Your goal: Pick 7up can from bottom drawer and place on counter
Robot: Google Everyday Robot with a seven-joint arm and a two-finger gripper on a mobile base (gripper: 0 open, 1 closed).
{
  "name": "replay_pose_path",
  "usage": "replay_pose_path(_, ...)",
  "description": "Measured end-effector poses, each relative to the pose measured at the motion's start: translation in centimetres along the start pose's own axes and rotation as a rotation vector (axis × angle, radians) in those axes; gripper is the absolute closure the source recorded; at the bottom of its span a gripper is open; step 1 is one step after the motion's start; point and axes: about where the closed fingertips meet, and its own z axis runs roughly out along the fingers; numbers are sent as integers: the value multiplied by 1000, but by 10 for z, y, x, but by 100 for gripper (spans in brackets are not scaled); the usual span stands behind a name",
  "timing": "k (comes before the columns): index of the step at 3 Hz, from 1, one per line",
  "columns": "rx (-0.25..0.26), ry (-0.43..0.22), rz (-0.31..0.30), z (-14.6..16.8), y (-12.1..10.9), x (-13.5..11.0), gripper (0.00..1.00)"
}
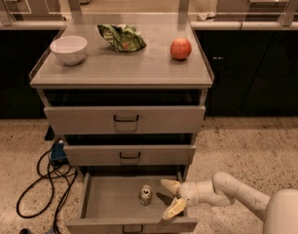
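The 7up can (145,195) stands upright on the grey floor of the open bottom drawer (107,204), near its middle. My gripper (166,198) is open just to the right of the can, reaching in over the drawer's right side, one finger behind and one finger (173,208) in front. The fingers are apart from the can. The counter (124,65) is the flat grey top of the cabinet above.
On the counter sit a white bowl (68,48) at left, a green foil snack bag (122,36) at the back middle and a red apple (180,48) at right. The top drawer (124,119) and middle drawer (129,154) are shut. Black cables (46,174) lie on the floor left.
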Motion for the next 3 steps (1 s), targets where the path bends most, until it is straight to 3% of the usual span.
replay_pose_path(1, 65, 40, -159, -4, 18, -11, 0)
replay_pose_path(2, 120, 76, -364, 21, 53, -13, 0)
replay_pose_path(3, 120, 89, -364, 46, 70, -1, 0)
